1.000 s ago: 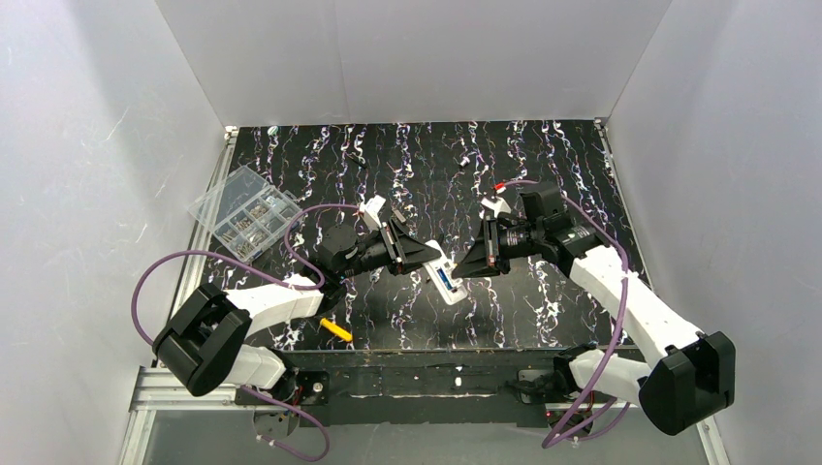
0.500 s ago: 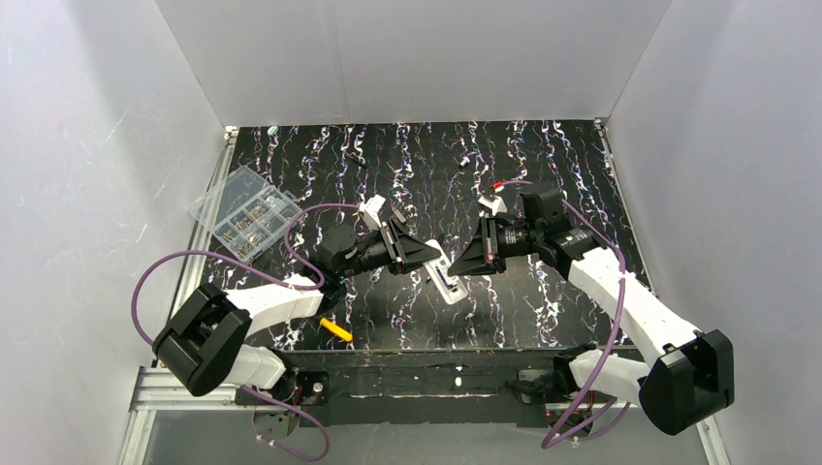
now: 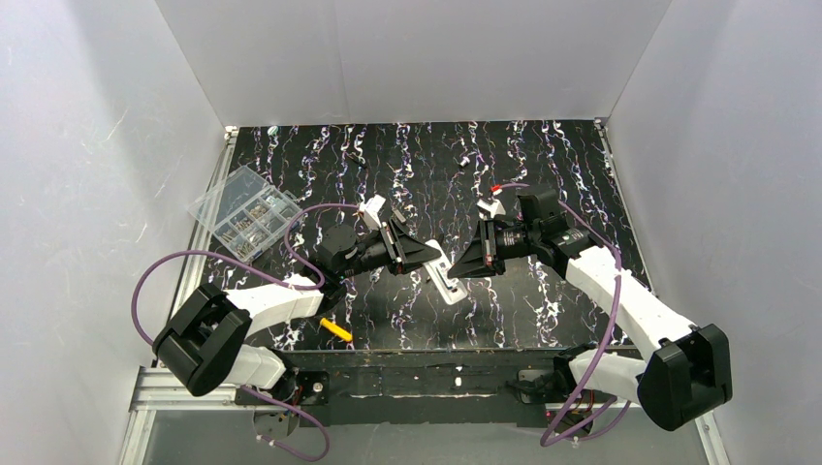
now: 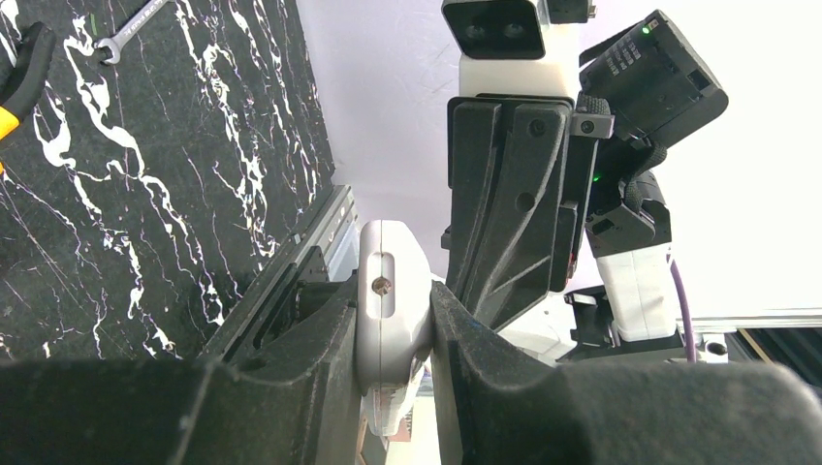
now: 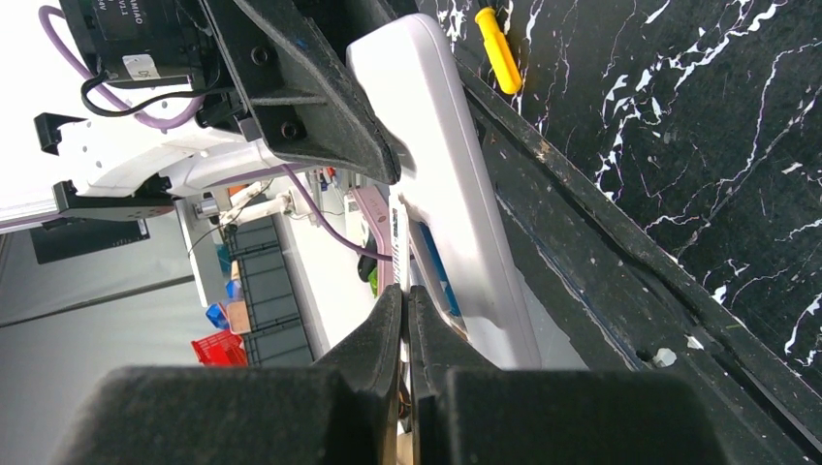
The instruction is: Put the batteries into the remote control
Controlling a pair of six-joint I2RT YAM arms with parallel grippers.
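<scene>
Clamps the white remote control (image 3: 449,281) edge-on between the clenched fingers of the left gripper (image 3: 434,258), just below centre of the top view. Shows one blue battery (image 5: 435,274) lying in the remote's recess, mid-frame of the right wrist view. Brings the right gripper (image 5: 405,302), fingers pinched together with nothing visible between them, right up beside that cell. Keeps the clear compartment box (image 3: 246,213) at mid-left and the yellow handle (image 3: 336,330) at lower left.

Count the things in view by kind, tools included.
Remote: 1
Blue battery, in the remote's recess: 1
Clear box: 1
Yellow-handled tool: 1
Wrench: 1
Total I can name: 5
</scene>
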